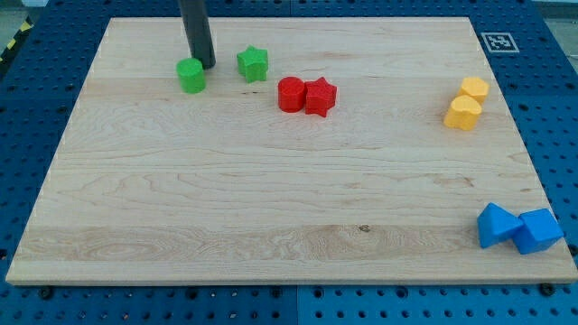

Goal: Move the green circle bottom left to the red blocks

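The green circle (191,75) sits near the view's top left on the wooden board (271,199). My tip (207,66) stands just to its upper right, touching or nearly touching it. A green star (253,64) lies to the right of the tip. The red blocks, a red circle (291,94) and a red star (320,97), touch each other further right and slightly lower.
Two yellow blocks (467,102) sit close together at the view's right. Two blue blocks (517,227) sit at the bottom right corner near the board's edge. A marker tag (498,41) lies at the top right.
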